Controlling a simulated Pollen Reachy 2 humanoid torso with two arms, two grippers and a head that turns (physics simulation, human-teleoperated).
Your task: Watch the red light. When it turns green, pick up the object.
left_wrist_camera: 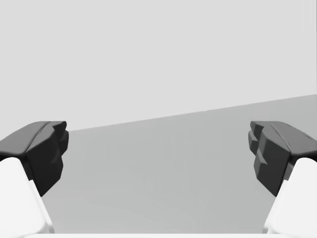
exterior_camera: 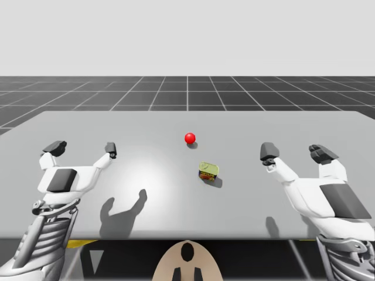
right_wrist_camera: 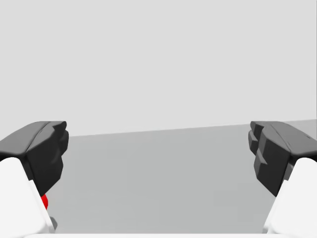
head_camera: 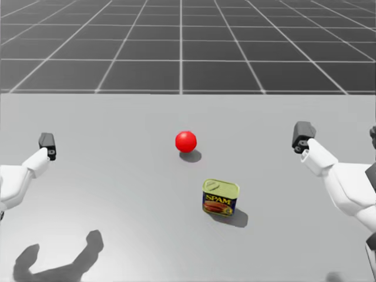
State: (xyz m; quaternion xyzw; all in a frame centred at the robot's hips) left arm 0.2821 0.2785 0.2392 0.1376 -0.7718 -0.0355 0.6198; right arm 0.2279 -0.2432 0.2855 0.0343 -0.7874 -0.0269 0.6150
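The light is a red ball [exterior_camera: 190, 138] [head_camera: 185, 141] on the grey table, a little beyond its middle. A small yellow-topped blue rectangular can [exterior_camera: 208, 171] [head_camera: 220, 197] stands just in front and to the right of it. My left gripper [exterior_camera: 82, 148] [left_wrist_camera: 158, 158] hovers open over the table's left part, far from the can. My right gripper [exterior_camera: 297, 153] [right_wrist_camera: 158, 158] hovers open over the right part, about level with the can. In the right wrist view a sliver of the red ball [right_wrist_camera: 45, 202] peeks out beside one finger.
The grey table [exterior_camera: 146, 175] spreads wide around the ball and can. Both arms cast shadows on its near part. Beyond its far edge lies a dark gridded floor [exterior_camera: 187, 91].
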